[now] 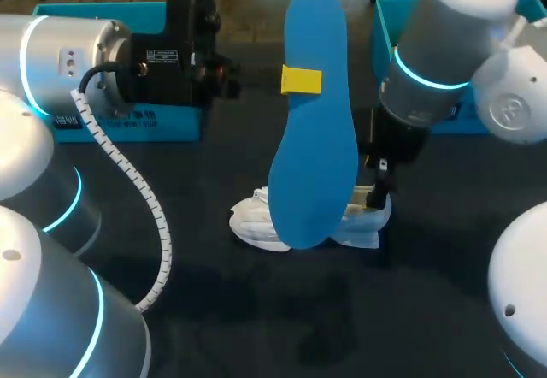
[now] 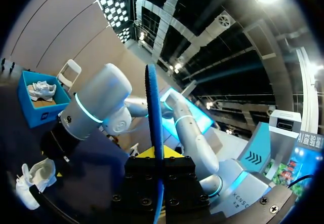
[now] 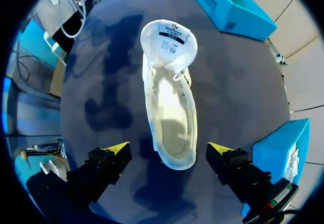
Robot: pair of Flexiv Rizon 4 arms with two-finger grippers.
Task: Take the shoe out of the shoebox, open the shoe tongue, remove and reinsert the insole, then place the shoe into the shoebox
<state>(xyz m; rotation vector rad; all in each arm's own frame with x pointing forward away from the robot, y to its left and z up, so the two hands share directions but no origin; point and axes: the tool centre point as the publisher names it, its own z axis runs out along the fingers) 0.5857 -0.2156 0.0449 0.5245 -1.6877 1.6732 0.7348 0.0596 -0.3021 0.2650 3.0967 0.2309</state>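
From where I stand, the left gripper (image 1: 301, 79) is held high above the dark table (image 1: 256, 327), its fingers clamped on the blue insole (image 1: 312, 130). The insole is pinched roughly a third of the way along, and its long end hangs down over the middle of the table. In the left wrist view the insole (image 2: 154, 117) shows edge-on, a thin blue strip rising straight out from between the fingers of the left gripper (image 2: 157, 155). The white shoe (image 1: 256, 224) lies on the table under the insole, upright on its sole. Its tongue (image 3: 169, 41) is folded forward over the toe, so the bare inside shows. The right gripper (image 3: 168, 149) hangs over the heel end with its jaws spread wide. One yellow tip stands off each side of the heel, and dark table shows between each tip and the shoe (image 3: 169, 107), so neither finger touches it. A left shoebox (image 1: 128, 126) sits at the far left, and a right shoebox (image 1: 386, 40) at the far right holds a second white shoe (image 2: 40, 89).
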